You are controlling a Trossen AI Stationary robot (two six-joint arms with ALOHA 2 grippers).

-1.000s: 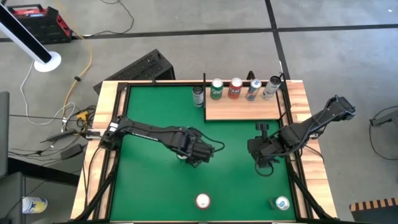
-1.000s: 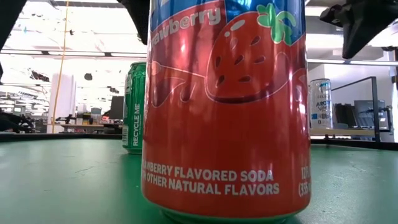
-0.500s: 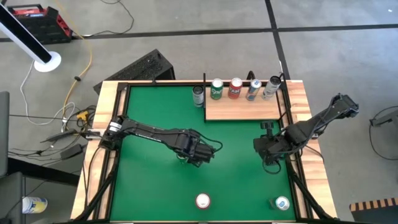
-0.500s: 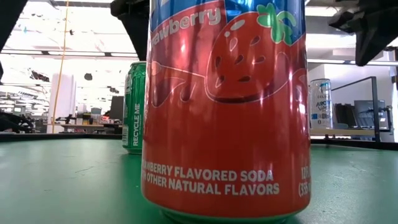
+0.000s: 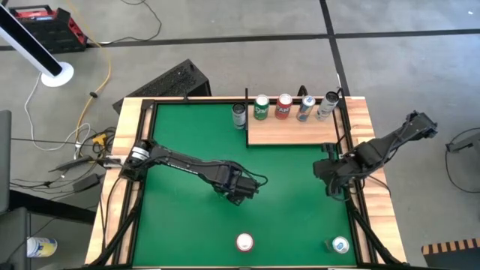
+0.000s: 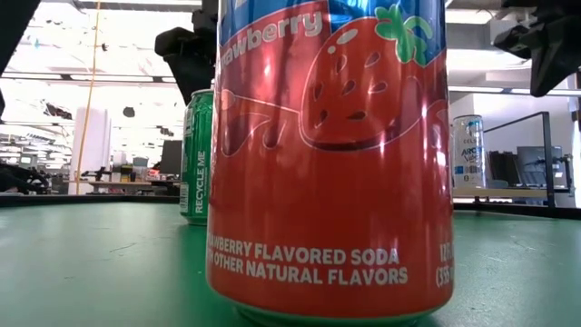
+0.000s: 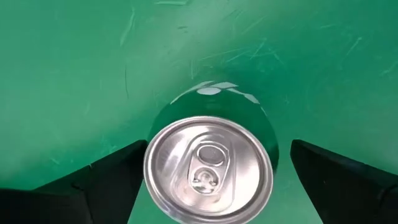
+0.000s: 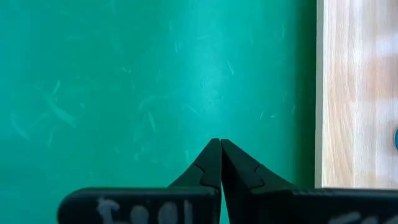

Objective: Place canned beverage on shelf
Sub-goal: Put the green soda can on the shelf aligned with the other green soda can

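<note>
Dark left gripper (image 7: 211, 180) fingers (image 7: 93, 183) spread wide, flanking an upright green aluminium can (image 7: 208, 165), axis vertical, mid-table, untouched. Light-brown wooden shelf (image 5: 292, 131) lies at the far edge, holding four cans. Right gripper (image 8: 219, 163), pinched closed, idles near the right rim.

Your shelf (image 5: 292, 133) lies at the table's (image 5: 180, 225) one o'clock edge, four cans (image 5: 283, 106) lined along its far side and a fifth can (image 5: 238, 115) just off its left end. Two more cans (image 5: 244, 242) stand at six and five o'clock.
</note>
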